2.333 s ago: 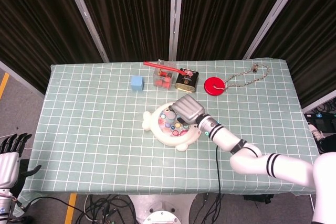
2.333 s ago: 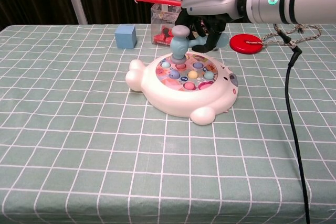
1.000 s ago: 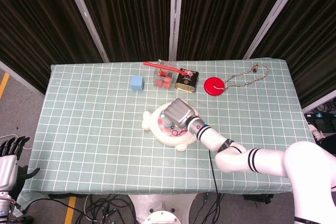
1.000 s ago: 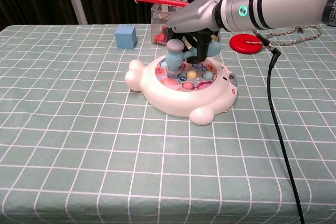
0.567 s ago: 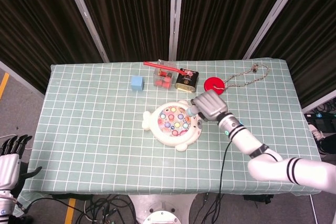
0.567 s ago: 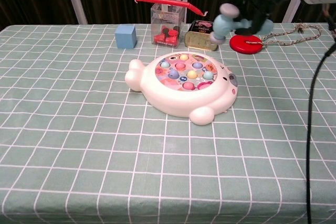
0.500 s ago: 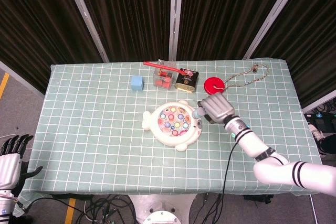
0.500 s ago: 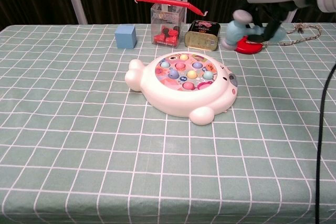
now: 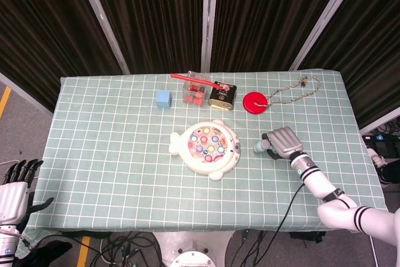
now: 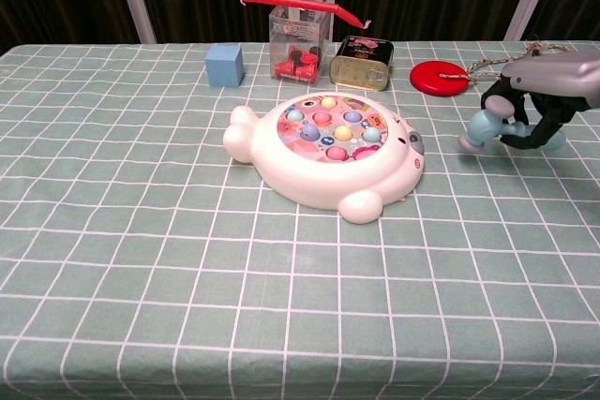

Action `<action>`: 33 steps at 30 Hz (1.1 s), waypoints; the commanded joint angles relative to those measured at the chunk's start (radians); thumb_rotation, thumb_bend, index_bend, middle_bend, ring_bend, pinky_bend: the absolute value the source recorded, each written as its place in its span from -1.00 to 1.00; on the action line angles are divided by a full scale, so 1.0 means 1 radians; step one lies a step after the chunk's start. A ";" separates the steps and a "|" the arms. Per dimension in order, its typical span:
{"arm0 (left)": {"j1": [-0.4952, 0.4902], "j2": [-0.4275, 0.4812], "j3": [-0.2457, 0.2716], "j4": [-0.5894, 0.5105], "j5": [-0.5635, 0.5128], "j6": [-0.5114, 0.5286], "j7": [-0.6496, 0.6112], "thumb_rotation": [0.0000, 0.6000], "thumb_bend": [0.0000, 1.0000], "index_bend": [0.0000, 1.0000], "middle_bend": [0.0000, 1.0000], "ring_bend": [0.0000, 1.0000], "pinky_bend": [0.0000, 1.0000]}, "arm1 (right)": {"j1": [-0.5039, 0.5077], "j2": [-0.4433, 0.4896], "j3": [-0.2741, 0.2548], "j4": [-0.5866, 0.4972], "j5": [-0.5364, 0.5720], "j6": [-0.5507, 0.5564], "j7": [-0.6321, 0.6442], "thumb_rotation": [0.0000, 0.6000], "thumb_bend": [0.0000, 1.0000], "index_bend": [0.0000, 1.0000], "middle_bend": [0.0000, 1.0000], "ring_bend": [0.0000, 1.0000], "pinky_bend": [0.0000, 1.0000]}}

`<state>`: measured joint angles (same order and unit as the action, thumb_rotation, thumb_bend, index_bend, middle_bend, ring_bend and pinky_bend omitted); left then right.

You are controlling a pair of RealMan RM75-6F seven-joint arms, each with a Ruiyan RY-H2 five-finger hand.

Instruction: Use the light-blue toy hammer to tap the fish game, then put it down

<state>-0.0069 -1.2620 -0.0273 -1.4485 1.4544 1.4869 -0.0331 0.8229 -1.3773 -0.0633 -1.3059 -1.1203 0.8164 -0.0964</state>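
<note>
The white fish game (image 9: 206, 147) (image 10: 323, 156) sits mid-table with coloured round knobs in its round top. My right hand (image 9: 283, 142) (image 10: 534, 105) is low over the cloth to the game's right and grips the light-blue toy hammer (image 9: 260, 147) (image 10: 486, 126). The hammer's head points toward the game, close to the tablecloth. Whether it touches the cloth I cannot tell. My left hand (image 9: 14, 187) hangs off the table at the lower left, fingers spread, holding nothing.
Along the far side stand a blue cube (image 9: 163, 98) (image 10: 224, 65), a clear box with red pieces (image 9: 194, 94) (image 10: 298, 42), a dark tin (image 9: 222, 95) (image 10: 362, 50) and a red disc (image 9: 254, 102) (image 10: 443, 77) on a cord (image 9: 294, 88). A black cable (image 9: 286, 207) trails from my right arm.
My right hand tapped the game with the hammer, lifted it, then swung right and down to the cloth beside the game. The left hand stayed put.
</note>
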 commanded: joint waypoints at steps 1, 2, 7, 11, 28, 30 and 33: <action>0.001 0.001 0.001 -0.001 -0.001 0.001 0.000 1.00 -0.80 -0.72 -0.79 -0.91 -0.85 | -0.031 -0.039 0.002 0.041 -0.036 -0.021 0.033 1.00 -0.09 -0.24 -0.13 -0.30 -0.02; 0.002 0.001 0.001 -0.001 -0.001 0.001 0.000 1.00 -0.80 -0.72 -0.79 -0.91 -0.85 | -0.035 -0.039 0.004 0.042 -0.040 -0.023 0.037 1.00 -0.10 -0.38 -0.21 -0.39 -0.11; 0.002 -0.002 0.002 0.004 -0.001 0.001 -0.003 1.00 -0.80 -0.72 -0.79 -0.91 -0.85 | -0.072 -0.016 0.009 0.000 -0.059 0.004 0.035 1.00 -0.13 -0.74 -0.42 -0.59 -0.32; -0.001 -0.002 0.000 0.007 0.001 0.000 -0.005 1.00 -0.80 -0.72 -0.79 -0.91 -0.85 | -0.123 0.036 0.022 -0.073 -0.089 0.093 0.049 1.00 -0.15 -0.91 -0.60 -0.76 -0.47; -0.003 -0.015 -0.025 0.015 0.005 0.042 0.005 1.00 -0.80 -0.72 -0.79 -0.91 -0.85 | -0.515 0.238 -0.001 -0.278 -0.297 0.692 0.137 1.00 -0.16 -0.95 -0.69 -0.82 -0.52; -0.004 -0.017 -0.026 0.012 0.006 0.045 0.009 1.00 -0.80 -0.72 -0.79 -0.91 -0.85 | -0.554 0.236 -0.008 -0.286 -0.321 0.744 0.127 1.00 -0.16 -0.95 -0.69 -0.82 -0.53; -0.004 -0.016 -0.027 0.007 0.006 0.047 0.017 1.00 -0.80 -0.72 -0.79 -0.91 -0.85 | -0.600 0.234 -0.018 -0.298 -0.358 0.798 0.125 1.00 -0.16 -0.95 -0.69 -0.82 -0.56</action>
<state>-0.0112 -1.2785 -0.0540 -1.4412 1.4608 1.5336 -0.0164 0.2610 -1.1500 -0.0673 -1.5856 -1.4436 1.5758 0.0309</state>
